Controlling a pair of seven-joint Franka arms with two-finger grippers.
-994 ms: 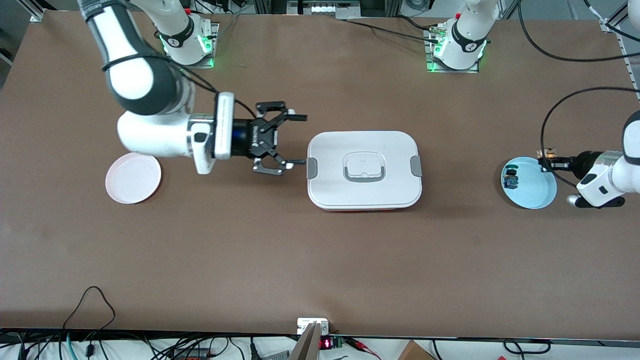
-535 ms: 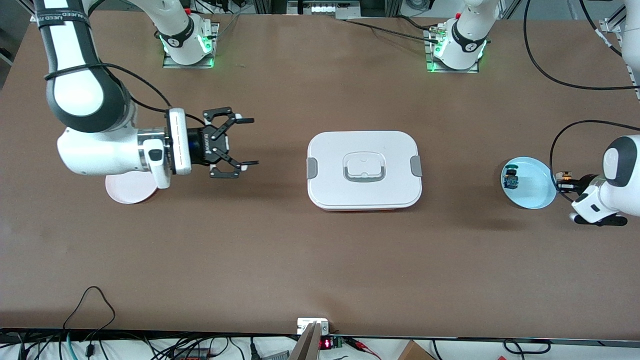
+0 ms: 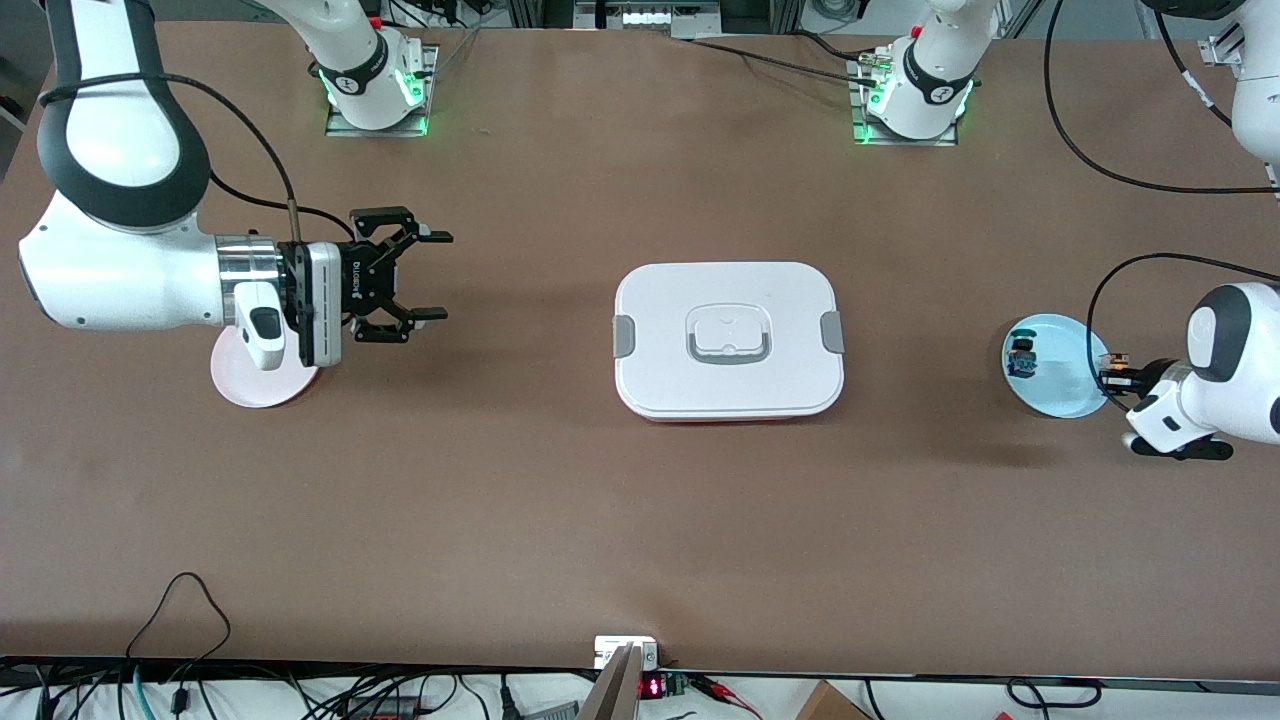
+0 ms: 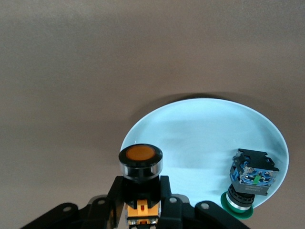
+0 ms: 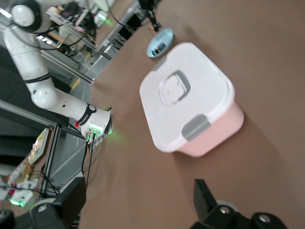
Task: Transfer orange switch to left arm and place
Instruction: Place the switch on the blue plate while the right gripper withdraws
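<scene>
While the left gripper (image 4: 143, 210) pinches the small orange-bodied push-button switch (image 4: 140, 164) by its body, button cap pointing up toward the wrist camera, it hangs over the edge of the round pale-blue dish (image 3: 1070, 395) at the left arm's end of the table. From it, the large white lidded box (image 3: 728, 340) lies toward nine o'clock in the front view, directly between it and the right gripper (image 3: 430, 277), which hovers with fingers spread beside the round pink plate (image 3: 255, 385). No handover is left to route around or over that box.
</scene>
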